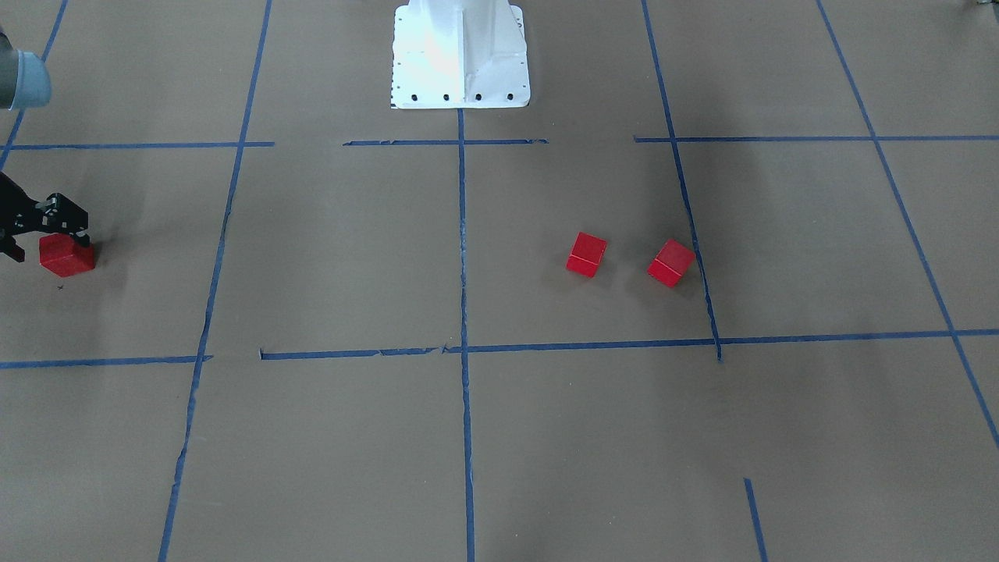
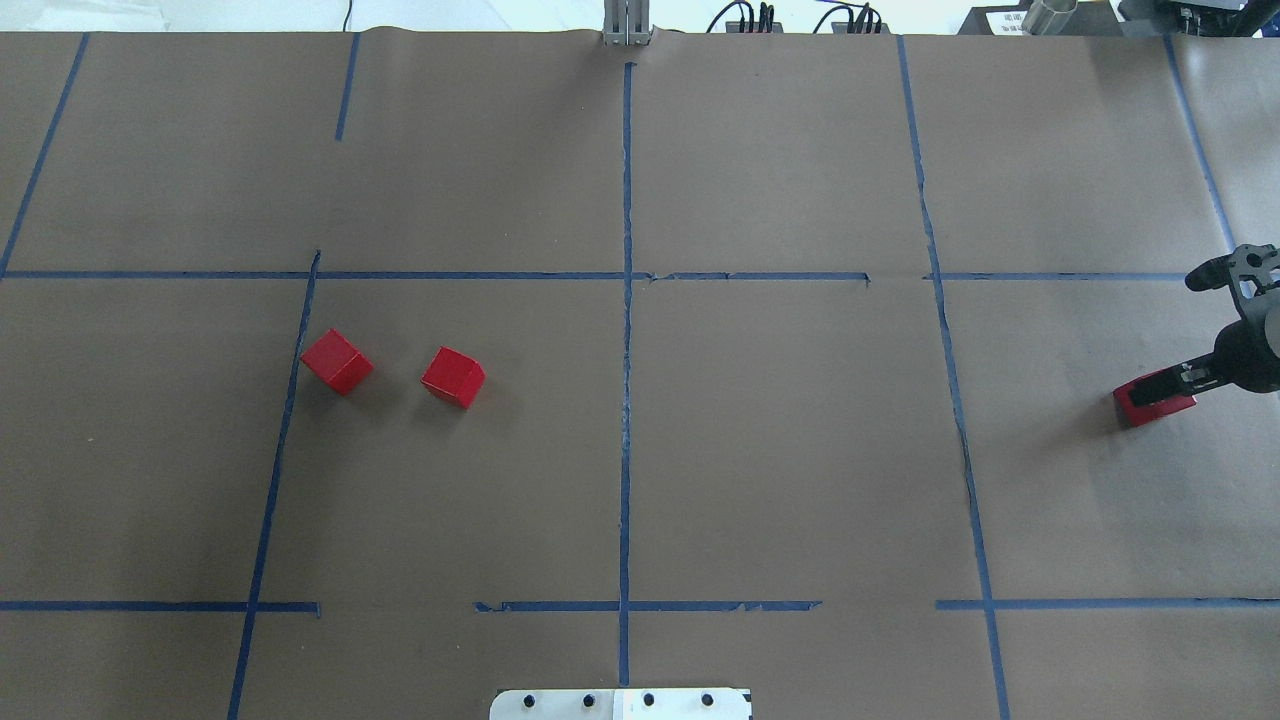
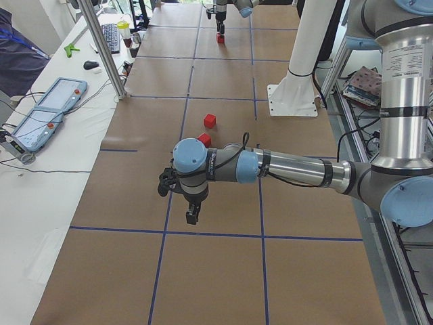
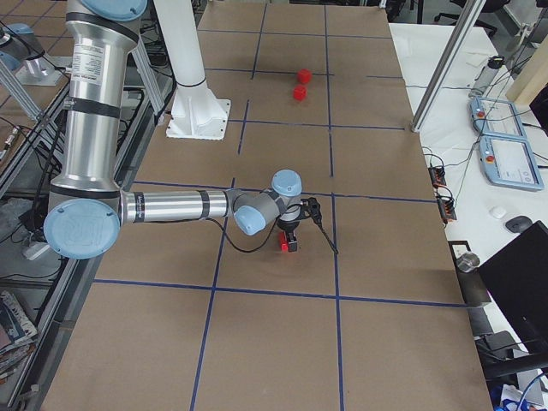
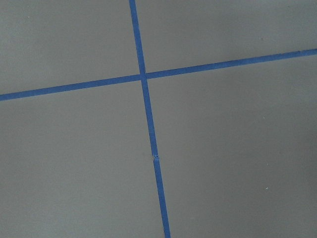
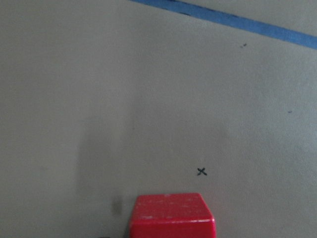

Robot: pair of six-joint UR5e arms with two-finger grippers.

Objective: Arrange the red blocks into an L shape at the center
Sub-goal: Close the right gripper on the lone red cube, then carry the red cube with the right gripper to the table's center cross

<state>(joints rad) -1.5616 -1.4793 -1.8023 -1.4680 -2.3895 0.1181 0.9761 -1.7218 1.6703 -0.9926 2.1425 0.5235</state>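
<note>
Two red blocks [image 1: 586, 254] [image 1: 671, 263] lie close together on the brown paper on the robot's left side, a little off the center tape line [image 1: 462, 257]. The third red block [image 1: 66, 256] rests on the paper far out on the robot's right. My right gripper [image 1: 48, 243] stands open over it, one black finger on each side. In the right wrist view this block [image 6: 172, 215] fills the bottom edge. My left gripper [image 3: 191, 218] hangs above bare paper, away from the pair; I cannot tell whether it is open or shut.
The white robot base [image 1: 460, 55] stands at the table's robot side on the center line. Blue tape lines grid the paper. A side bench [image 3: 47, 115] with pendants, cables and a metal post runs along the far edge.
</note>
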